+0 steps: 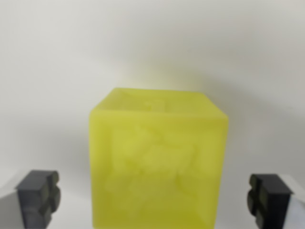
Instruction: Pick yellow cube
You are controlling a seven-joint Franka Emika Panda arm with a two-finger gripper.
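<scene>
- The yellow cube [158, 162] sits dead ahead in the wrist view, filling the lower middle of the picture and resting on the pale table [57, 71]. Its top face and the face toward the camera both show; its bottom edge is cut off by the frame.
- Your gripper [155, 200] stands with its jaws wide apart. One dark fingertip [39, 196] shows at the wrist view's left, the other at the wrist view's right, each clear of the cube with bare table between.
- The cube lies between the two fingertips and close to centred, with the gap on the left looking a little wider than the one on the right. Nudge sideways until both gaps match, or the nearer pad will likely push the cube before the other arrives.
- The cube's side faces look about square to the pads, so you probably need no wrist turn. Check this as you close in, for the picture is soft.
- How far down the fingertips reach on the cube's sides cannot be told from here. Judge it carefully: aim for the pads to meet the middle of the side faces.
- Close slowly and evenly. The cube looks cloudy and matte, but it may still slip under a light grip. Lift only once both pads press flat.
</scene>
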